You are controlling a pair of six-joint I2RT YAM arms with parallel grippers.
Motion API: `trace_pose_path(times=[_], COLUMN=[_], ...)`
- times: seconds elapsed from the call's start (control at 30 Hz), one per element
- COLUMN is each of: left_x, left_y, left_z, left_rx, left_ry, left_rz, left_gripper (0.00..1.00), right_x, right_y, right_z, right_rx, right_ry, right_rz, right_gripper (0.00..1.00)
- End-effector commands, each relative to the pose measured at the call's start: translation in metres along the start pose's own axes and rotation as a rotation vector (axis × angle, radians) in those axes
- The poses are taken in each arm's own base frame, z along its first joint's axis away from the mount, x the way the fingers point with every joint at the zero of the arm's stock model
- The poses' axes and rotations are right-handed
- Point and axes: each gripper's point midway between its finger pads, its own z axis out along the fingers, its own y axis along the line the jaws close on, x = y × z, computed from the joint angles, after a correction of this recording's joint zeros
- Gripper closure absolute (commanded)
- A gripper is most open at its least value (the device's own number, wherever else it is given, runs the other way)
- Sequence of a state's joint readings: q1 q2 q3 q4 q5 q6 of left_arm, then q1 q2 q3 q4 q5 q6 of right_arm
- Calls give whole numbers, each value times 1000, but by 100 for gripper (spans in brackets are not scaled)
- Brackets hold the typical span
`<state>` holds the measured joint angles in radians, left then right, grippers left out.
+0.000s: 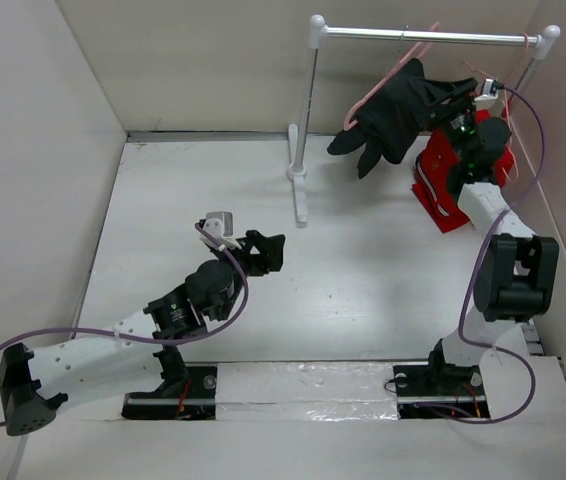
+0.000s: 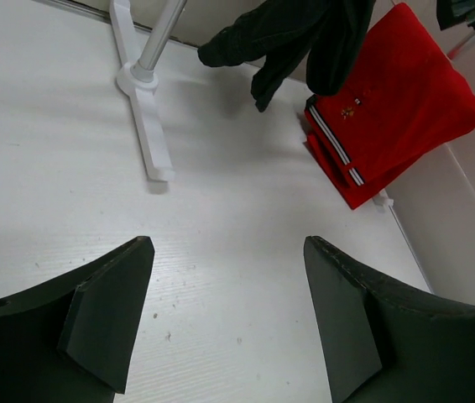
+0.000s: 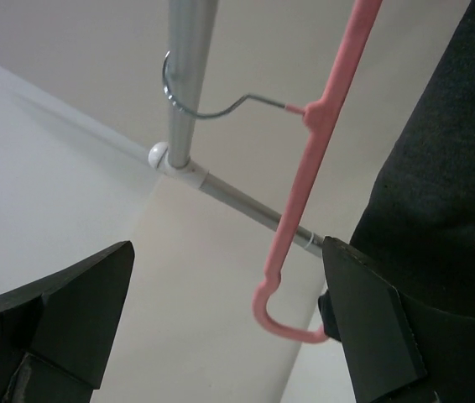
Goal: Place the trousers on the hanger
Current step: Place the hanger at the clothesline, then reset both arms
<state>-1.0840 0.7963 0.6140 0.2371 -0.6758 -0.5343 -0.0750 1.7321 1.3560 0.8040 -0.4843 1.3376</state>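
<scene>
trousers (image 3: pixel 447 151) beside right gripper (image 3: pixel 229 319), perhaps touching

Left fingers (image 2: pixel 103 319) apart, well above the table, right fingers (image 3: pixel 78 311) apart, raised high

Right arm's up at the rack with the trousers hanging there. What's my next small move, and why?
Probably ease the right gripper straight back with its jaws open. The trousers already drape over the hanger, which hooks the rail, and the gripper holds nothing. The hanger's lower end sits close to one finger, so retreat slowly to avoid snagging it.
</scene>
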Motion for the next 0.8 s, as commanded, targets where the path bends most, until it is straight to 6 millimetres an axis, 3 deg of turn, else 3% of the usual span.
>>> trace_pose_path(times=[0.0,0.07,0.1,0.13,0.2,0.23,0.3,0.33,0.4,0.43,0.5,0.53,0.6,0.63,0.7,0.77], left_x=[-21,-21,-22,-20,-20,-20,-18,-17,-15,-15,-14,-13,-7,-4,5,13], left_y=[-7,-6,-5,-2,2,3,9,11,19,20,24,27,35,37,41,49], left_z=[0,0,-1,-2,-3,-4,-7,-8,-11,-12,-15,-15,-17,-18,-18,-18], left_rx=[-10,-19,-21,-28,-39,-42,-59,-63,-79,-79,-83,-92,-113,-115,-121,-148], left_ry=[-40,-35,-37,-38,-41,-42,-36,-36,-42,-42,-39,-36,-33,-29,-9,5], left_rz=[-8,-4,-5,-9,-15,-17,-14,-21,-28,-32,-35,-32,-45,-47,-43,-30], left_gripper=[30,29,29,29,29,29,29,29,29,29,29,29,29,29,29,29], right_x=[0,5,16,23,36,49,62,75,90,94,109,110,125,126,134,139], right_y=[15,27,15,29,26,7,5,-14,-25,-19,-47,-41,-58,-53,-77,-85], right_z=[-26,-41,-53,-63,-79,-93,-112,-126,-143,-151,-173,-180,-201,-208,-230,-240], right_rx=[-52,-60,-34,-80,-80,-36,-21,27,54,50,152,156,221,217,320,351], right_ry=[-28,-31,-10,8,32,51,79,102,152,164,214,213,257,256,292,316], right_rz=[-126,-169,-161,-196,-202,-187,-232,-221,-259,-289,-326,-364,-397,-432,-468,-506], right_gripper=[0,0,0,0,0,0,0,0,0,0,0,0,0,0,0,0])
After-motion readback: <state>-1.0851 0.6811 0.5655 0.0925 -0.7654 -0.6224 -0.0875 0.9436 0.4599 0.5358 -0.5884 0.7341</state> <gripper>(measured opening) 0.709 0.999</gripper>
